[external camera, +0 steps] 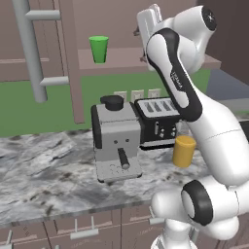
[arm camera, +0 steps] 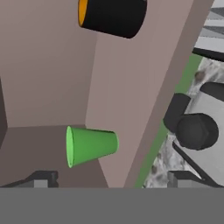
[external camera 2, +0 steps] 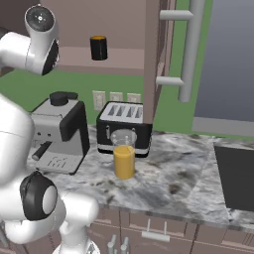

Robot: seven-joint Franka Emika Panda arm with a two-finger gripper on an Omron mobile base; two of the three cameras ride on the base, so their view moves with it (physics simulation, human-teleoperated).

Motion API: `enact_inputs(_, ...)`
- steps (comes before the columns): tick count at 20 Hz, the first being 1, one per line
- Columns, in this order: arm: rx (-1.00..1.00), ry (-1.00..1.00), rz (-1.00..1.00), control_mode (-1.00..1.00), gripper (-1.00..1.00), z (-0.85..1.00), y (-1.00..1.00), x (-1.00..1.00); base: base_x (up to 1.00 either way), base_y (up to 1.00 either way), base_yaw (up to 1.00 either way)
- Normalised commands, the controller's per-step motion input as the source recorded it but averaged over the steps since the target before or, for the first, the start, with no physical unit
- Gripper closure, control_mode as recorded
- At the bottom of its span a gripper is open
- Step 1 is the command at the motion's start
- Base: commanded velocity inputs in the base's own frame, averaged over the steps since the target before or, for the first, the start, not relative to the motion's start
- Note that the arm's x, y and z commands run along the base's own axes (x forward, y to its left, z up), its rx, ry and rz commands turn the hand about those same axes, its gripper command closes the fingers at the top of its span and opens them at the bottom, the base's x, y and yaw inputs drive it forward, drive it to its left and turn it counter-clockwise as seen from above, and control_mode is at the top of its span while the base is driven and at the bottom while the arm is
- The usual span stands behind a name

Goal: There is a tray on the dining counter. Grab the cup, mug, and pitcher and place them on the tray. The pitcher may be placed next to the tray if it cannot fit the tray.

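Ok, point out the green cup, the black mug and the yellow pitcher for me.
green cup (external camera: 99, 49), left base view, middle of its side wall.
black mug (external camera 2: 98, 48), right base view, middle of its dark side.
yellow pitcher (external camera 2: 124, 161), right base view, its yellow lower body.

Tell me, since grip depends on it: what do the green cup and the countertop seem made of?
The small green tapered cup looks like plastic: flat uniform colour, matte, thin rim. The grey-white veined countertop looks like polished marble or stone, though it is rendered, so uncertain.

A rendered home kitchen: a marbled desk (external camera: 44, 165) over brown cabinets carries an espresso machine (external camera: 116, 138) with a black toaster (external camera: 158, 121) at its 3 o'clock. Wall sockets (external camera 2: 115, 97) sit on the green backsplash, under brown wall shelving (external camera: 121, 63).
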Motion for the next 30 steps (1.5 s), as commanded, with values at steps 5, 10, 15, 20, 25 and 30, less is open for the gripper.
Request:
enact_inputs(5,0.0,0.0,0.0,-1.0,-1.0,0.0,0.2,0.21,0.0,0.0,0.0)
enact_inputs(10,0.0,0.01,0.0,-1.0,-1.0,-0.01,0.26,0.09,0.0,0.0,0.0)
enact_inputs(15,0.0,0.0,0.0,-1.0,-1.0,-0.11,0.21,0.12,0.0,0.0,0.0)
enact_inputs(20,0.0,0.0,0.0,-1.0,-1.0,-0.16,0.12,0.15,0.0,0.0,0.0)
enact_inputs(25,0.0,0.0,0.0,-1.0,-1.0,-0.13,0.14,0.13,0.0,0.0,0.0)
enact_inputs(30,0.0,0.0,0.0,-1.0,-1.0,-0.06,0.17,0.24,0.0,0.0,0.0)
